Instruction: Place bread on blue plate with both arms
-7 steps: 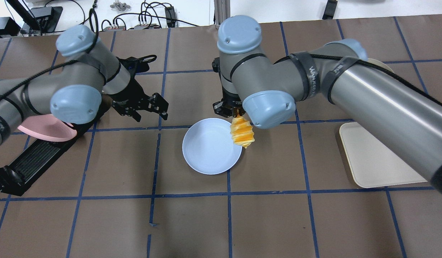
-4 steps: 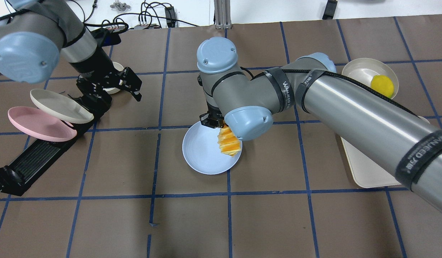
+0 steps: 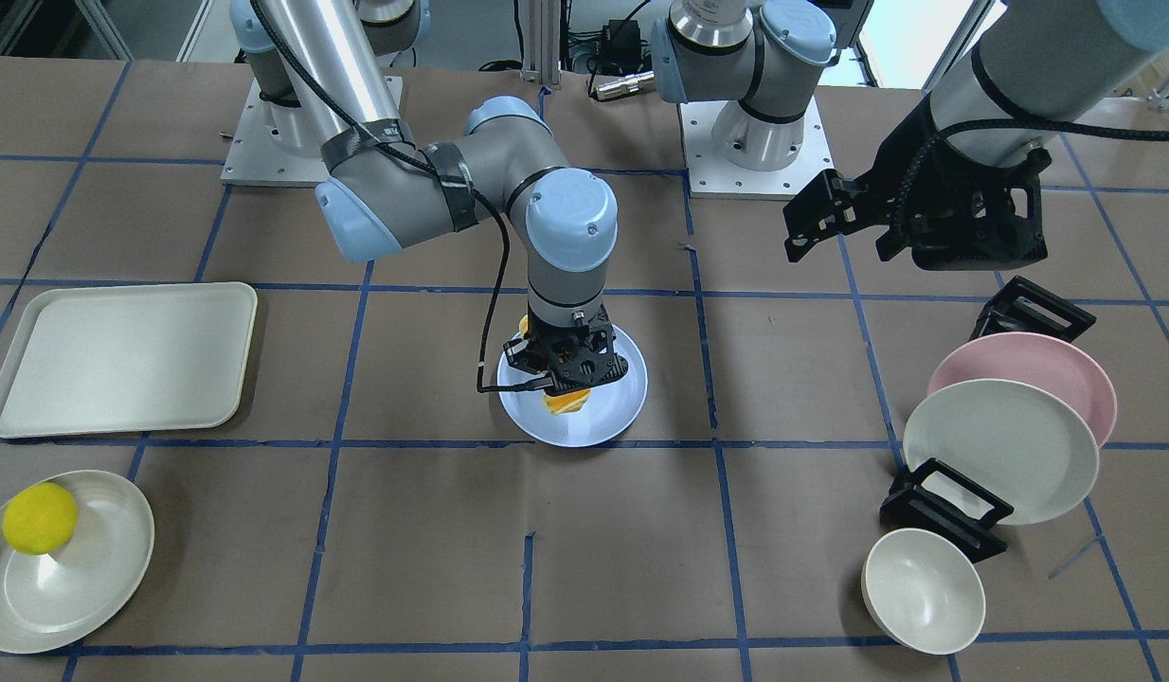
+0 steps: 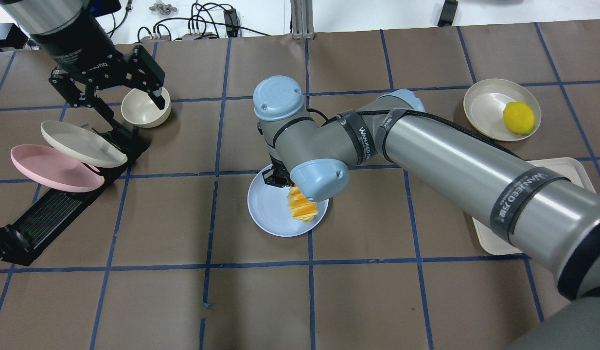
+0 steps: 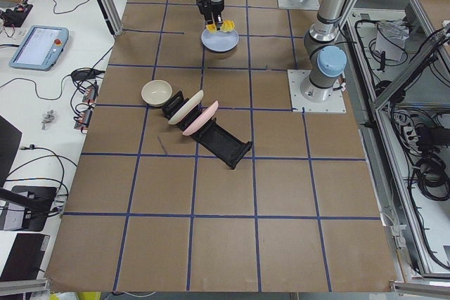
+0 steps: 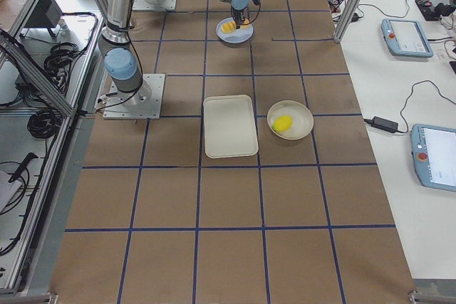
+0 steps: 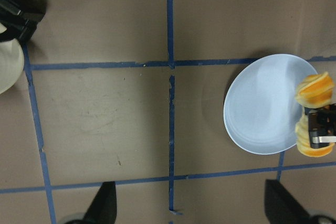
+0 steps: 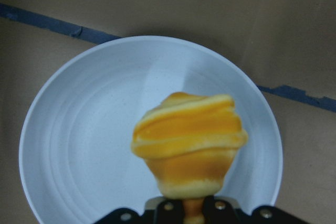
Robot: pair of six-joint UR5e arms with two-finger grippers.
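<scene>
Right hand (image 8: 193, 209) pinches the bread (image 8: 189, 142) over the blue plate (image 8: 89, 145).

Matte plate, waxy bread, satin metal

The blue plate (image 8: 79, 145) looks like matte plastic, faintly speckled, with shallow concentric rings. The bread (image 8: 189, 140) has a smooth, slightly waxy skin. The table (image 4: 134, 301) wears dull brown paper, creased in places and crossed by blue tape (image 4: 311, 301). The right arm (image 4: 450, 160) shows satin grey metal, and its joint caps (image 4: 278, 97) look like smooth plastic.
</scene>
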